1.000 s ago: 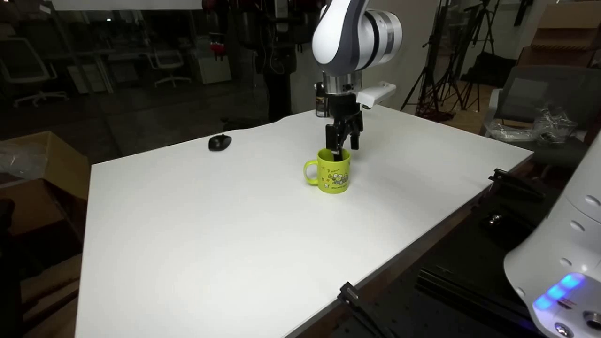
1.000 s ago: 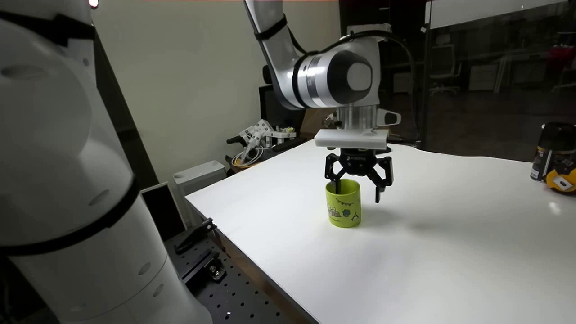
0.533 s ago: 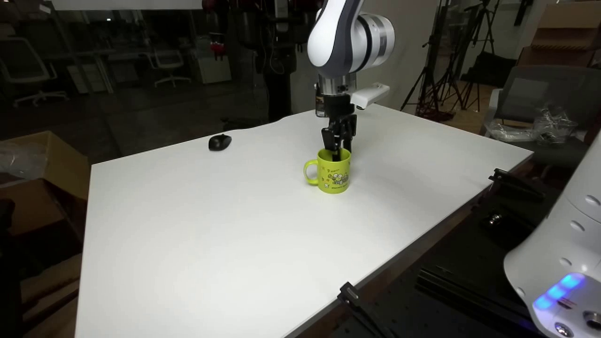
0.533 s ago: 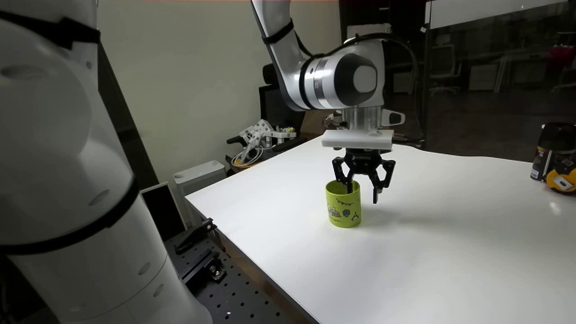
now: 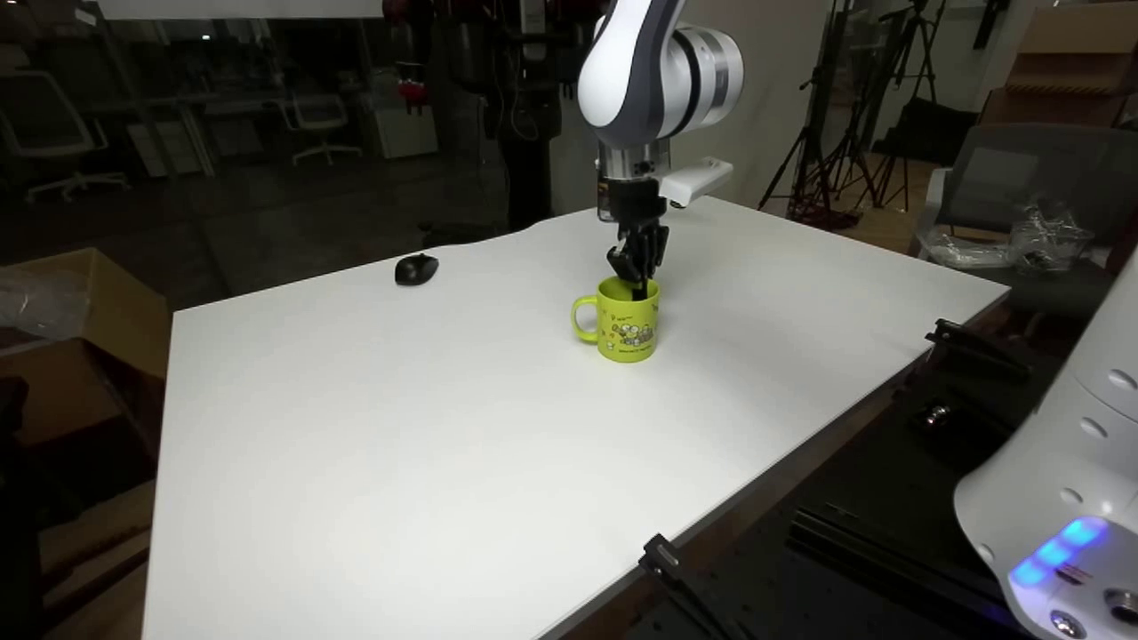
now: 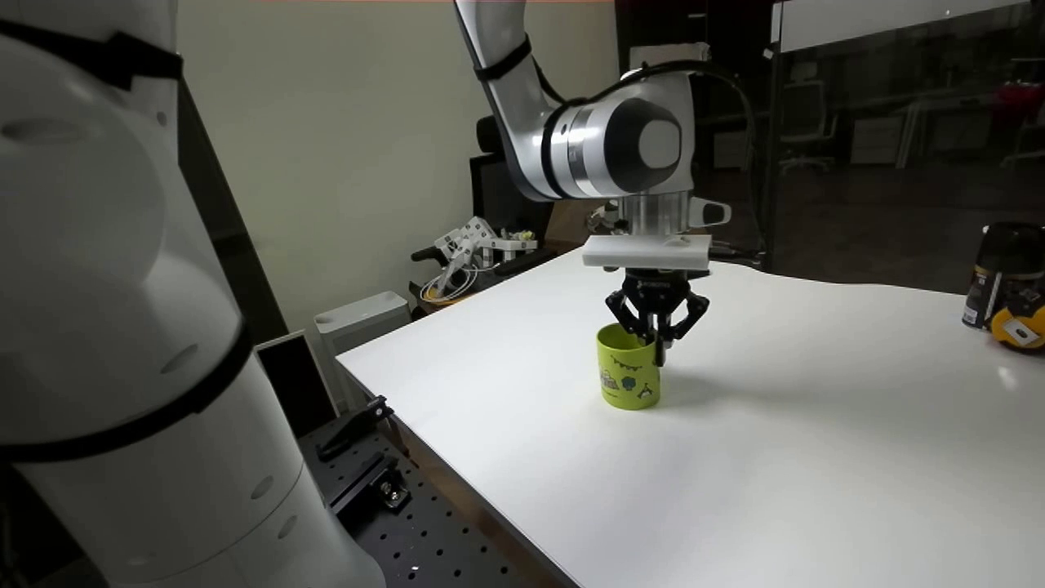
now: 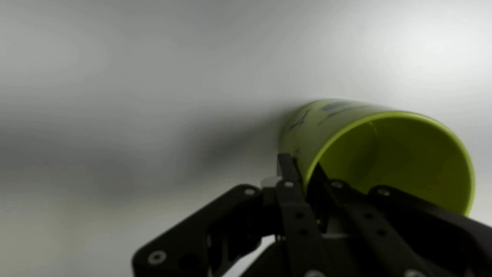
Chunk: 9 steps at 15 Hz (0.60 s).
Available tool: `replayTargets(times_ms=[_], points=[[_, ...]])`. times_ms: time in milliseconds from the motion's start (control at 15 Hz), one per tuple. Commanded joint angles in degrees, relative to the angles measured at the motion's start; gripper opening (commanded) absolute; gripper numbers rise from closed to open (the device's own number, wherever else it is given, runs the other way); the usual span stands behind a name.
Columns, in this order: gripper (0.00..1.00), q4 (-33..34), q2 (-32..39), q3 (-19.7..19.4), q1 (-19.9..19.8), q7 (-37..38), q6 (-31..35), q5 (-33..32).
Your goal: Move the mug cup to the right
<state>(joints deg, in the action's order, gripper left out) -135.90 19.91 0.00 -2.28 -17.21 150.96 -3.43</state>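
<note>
The mug cup (image 5: pixel 628 329) is yellow-green with printed figures and a side handle, upright at the white table's middle in an exterior view. Its handle is hidden in the exterior view where the mug (image 6: pixel 627 380) shows its other side. My gripper (image 6: pixel 658 351) points down from above and is shut on the mug's wall at the rim. In the wrist view, the gripper (image 7: pixel 301 162) has one finger inside the mug (image 7: pixel 407 157) and one outside, with the rim pinched between them. Whether the mug's base touches the table, I cannot tell.
On the white table (image 5: pixel 400 444) a black mouse (image 5: pixel 416 269) lies near the far edge. A dark bottle (image 6: pixel 1002 273) and a yellow tape measure (image 6: pixel 1024 328) stand farther off. Clamps (image 5: pixel 662 560) grip the table's edge nearest the robot base.
The fingers have come together on the mug's wall from a wide stance. The mug has shifted and turned slightly, moving a little toward the gripper's outside finger. The arm has moved slightly too.
</note>
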Motion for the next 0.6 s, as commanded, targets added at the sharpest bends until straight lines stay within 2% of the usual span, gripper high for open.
replayTargets(times_ms=[0,333,400,533], points=[[0.1,0.12,0.02,0.69,-0.63,0.3,-0.13,-0.43],[0.1,0.13,0.03,0.74,-0.62,0.3,-0.13,-0.43],[0.02,0.15,0.21,0.86,-0.58,0.3,0.36,-0.33],[0.02,1.66,1.4,0.7,-0.94,1.38,1.11,0.7]])
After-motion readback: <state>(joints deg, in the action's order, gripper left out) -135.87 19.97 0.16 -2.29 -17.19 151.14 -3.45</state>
